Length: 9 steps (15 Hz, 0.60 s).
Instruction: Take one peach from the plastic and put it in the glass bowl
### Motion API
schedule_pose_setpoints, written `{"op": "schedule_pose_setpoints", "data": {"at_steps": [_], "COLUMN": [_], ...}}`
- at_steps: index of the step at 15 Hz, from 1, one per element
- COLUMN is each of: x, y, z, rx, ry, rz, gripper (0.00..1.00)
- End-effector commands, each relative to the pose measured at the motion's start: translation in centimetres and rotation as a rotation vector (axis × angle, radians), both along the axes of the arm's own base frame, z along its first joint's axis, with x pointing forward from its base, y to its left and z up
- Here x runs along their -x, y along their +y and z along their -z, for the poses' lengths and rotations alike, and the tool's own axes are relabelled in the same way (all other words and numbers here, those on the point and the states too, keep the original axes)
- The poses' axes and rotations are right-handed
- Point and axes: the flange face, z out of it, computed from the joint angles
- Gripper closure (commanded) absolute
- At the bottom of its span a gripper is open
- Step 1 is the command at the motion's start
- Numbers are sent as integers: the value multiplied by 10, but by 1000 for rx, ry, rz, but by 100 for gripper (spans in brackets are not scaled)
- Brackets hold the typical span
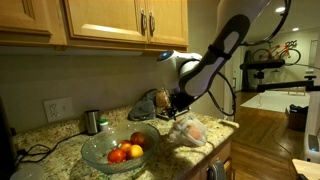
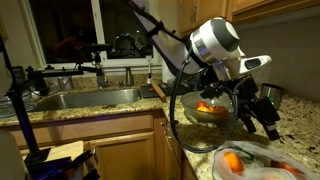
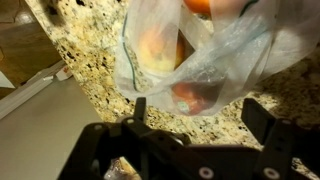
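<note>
The plastic (image 3: pixel 200 50) lies on the speckled granite counter with peaches showing through its film; one peach (image 3: pixel 193 95) sits nearest the jaws. My gripper (image 3: pixel 200 115) hovers just above the bag, open, nothing between its fingers (image 3: pixel 262 118). In both exterior views the gripper (image 1: pixel 179 104) (image 2: pixel 257 124) hangs over the plastic (image 1: pixel 188 131) (image 2: pixel 255 167), where a peach (image 2: pixel 232 162) shows inside. The glass bowl (image 1: pixel 100 155) (image 2: pixel 192 116) stands beside the bag and holds several orange-red fruits (image 1: pixel 126 151).
A small steel cup (image 1: pixel 92 121) stands behind the bowl near the wall. A crumpled bag (image 1: pixel 150 102) lies behind the gripper. The counter edge (image 3: pixel 45 85) runs close to the plastic. A sink (image 2: pixel 85 98) lies further along the counter.
</note>
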Motion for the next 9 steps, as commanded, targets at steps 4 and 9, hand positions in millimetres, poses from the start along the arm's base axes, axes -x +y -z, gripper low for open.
{"op": "schedule_pose_setpoints", "data": {"at_steps": [4, 9], "x": [37, 50], "y": [-7, -13], "z": [-21, -26], "rx": [-156, -212], "ry": [78, 122], "rz": [-43, -41], "gripper": [0, 0]}}
